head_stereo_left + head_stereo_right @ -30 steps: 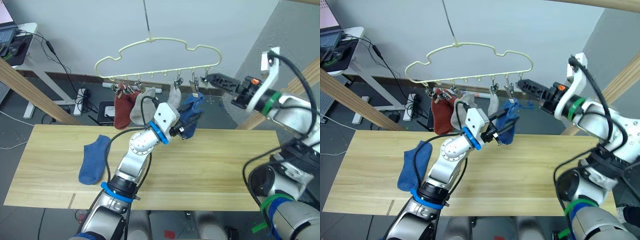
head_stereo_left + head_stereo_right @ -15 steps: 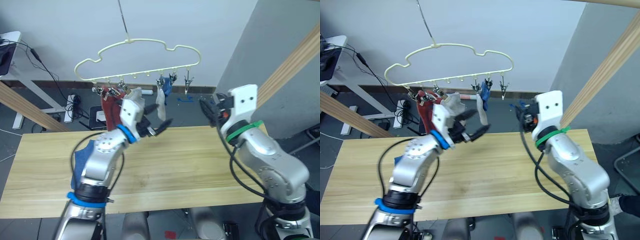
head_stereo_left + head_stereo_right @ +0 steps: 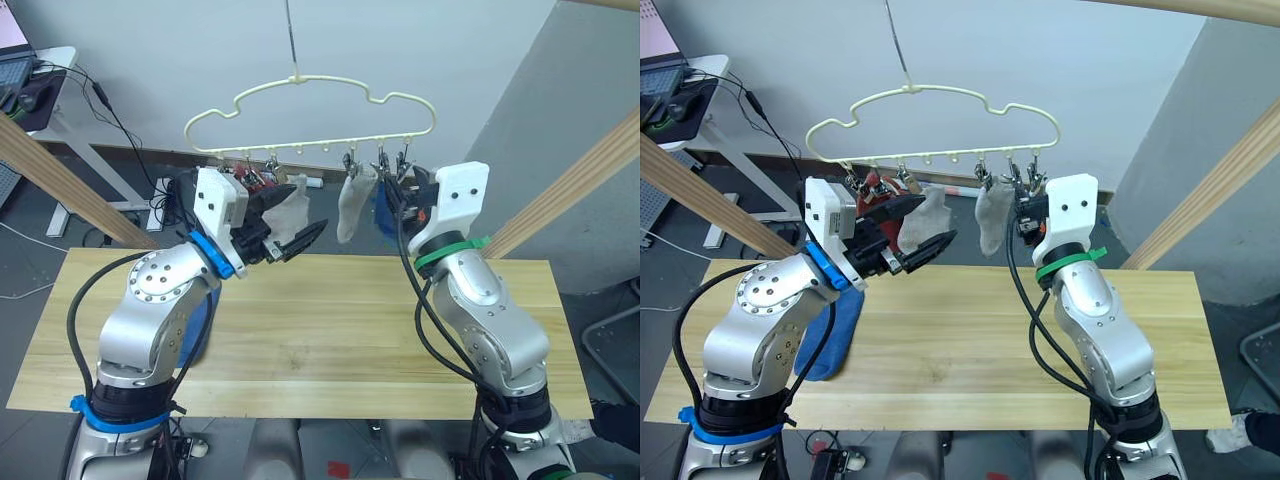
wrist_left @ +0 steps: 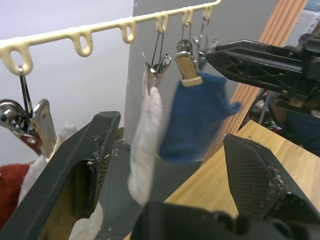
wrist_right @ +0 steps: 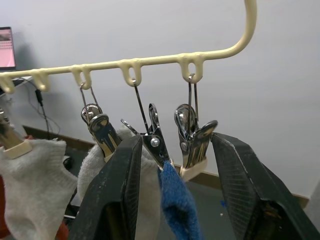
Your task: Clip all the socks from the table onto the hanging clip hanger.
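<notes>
The pale yellow clip hanger (image 3: 310, 110) hangs above the far edge of the table (image 3: 350, 340). From its clips hang a rust red sock (image 4: 10, 190), two light grey socks (image 3: 295, 205) (image 3: 350, 205) and a blue sock (image 4: 195, 120). Another blue sock (image 3: 835, 335) lies on the table's left side, partly behind my left arm. My left gripper (image 3: 308, 210) is open and empty, just left of the grey socks. My right gripper (image 5: 177, 140) is open at the hanger's right end, its fingers (image 5: 122, 190) on either side of the clip (image 5: 192, 140) holding the blue sock.
Thick wooden frame poles slant past the table at the left (image 3: 60, 180) and right (image 3: 570, 190). A desk (image 3: 40, 80) with cables stands at the far left. A power strip (image 3: 165, 190) lies on the floor behind the table.
My left gripper has let go of the blue sock, which now hangs clipped, and has drawn back left and open. My right gripper has come in closer to the right-end clips.
</notes>
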